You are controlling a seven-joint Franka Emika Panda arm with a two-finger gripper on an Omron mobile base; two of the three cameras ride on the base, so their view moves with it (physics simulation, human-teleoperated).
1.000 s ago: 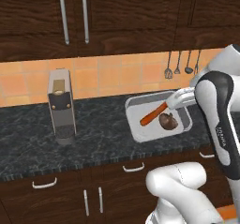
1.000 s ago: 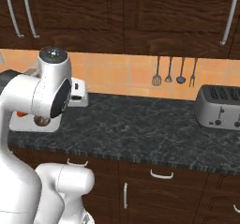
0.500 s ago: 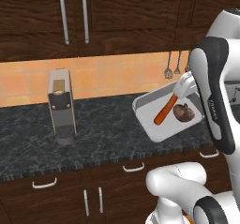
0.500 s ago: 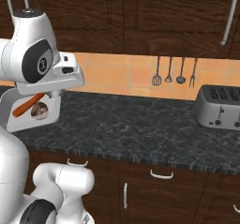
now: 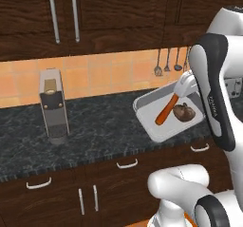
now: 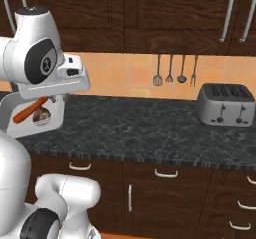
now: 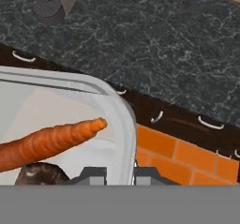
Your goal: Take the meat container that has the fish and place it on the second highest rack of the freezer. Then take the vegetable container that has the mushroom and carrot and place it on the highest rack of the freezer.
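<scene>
Left base view: dark speckled counter [image 5: 99,126], orange tiled backsplash [image 5: 109,76].

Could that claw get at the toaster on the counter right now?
Probably not: the claw is shut on the rim of the tilted vegetable container holding the carrot and mushroom, and the toaster stands far off.
</scene>
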